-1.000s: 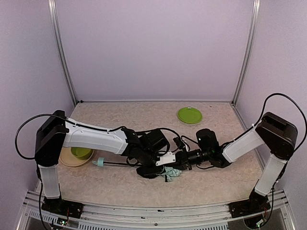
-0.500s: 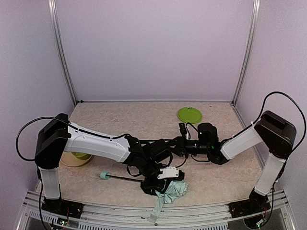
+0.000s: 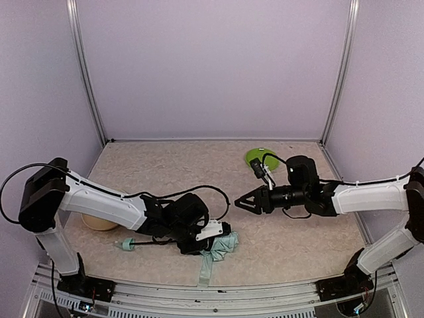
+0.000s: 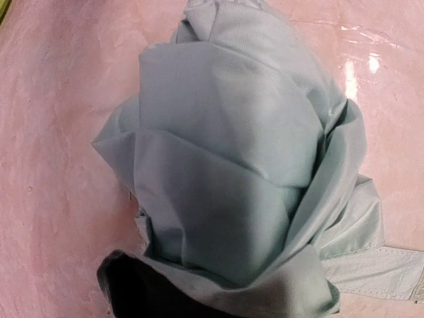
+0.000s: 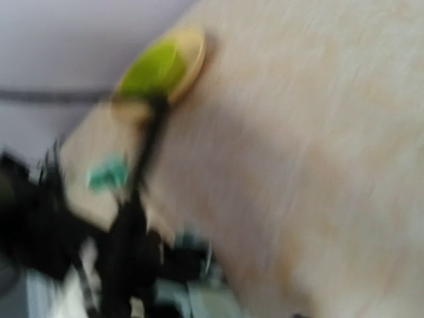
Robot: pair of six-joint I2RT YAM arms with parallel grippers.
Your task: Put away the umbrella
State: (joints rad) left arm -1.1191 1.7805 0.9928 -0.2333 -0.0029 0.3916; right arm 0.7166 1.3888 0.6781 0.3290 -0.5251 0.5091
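Note:
The umbrella [image 3: 222,244] lies folded near the table's front edge, a bunch of pale mint fabric with its strap [image 3: 204,269] trailing over the edge. Its thin black shaft [image 3: 154,242] runs left to the small mint handle [image 3: 126,244]. My left gripper [image 3: 200,236] is shut on the umbrella at the bunched fabric. In the left wrist view the fabric [image 4: 232,152] fills the frame, black lining [image 4: 136,291] shows at the bottom, and the fingers are hidden. My right gripper [image 3: 241,202] is open and empty, held above the table to the upper right of the umbrella. The right wrist view is blurred.
A green plate [image 3: 262,158] lies at the back right, partly behind the right arm. A tan plate [image 3: 98,222] sits at the left under the left arm; the right wrist view shows a green bowl [image 5: 158,66] on it. Cables loop around both wrists.
My left gripper has carried the umbrella down toward the front edge and then left. My right gripper has let go of it, drawn back up and to the right, and now stands open.

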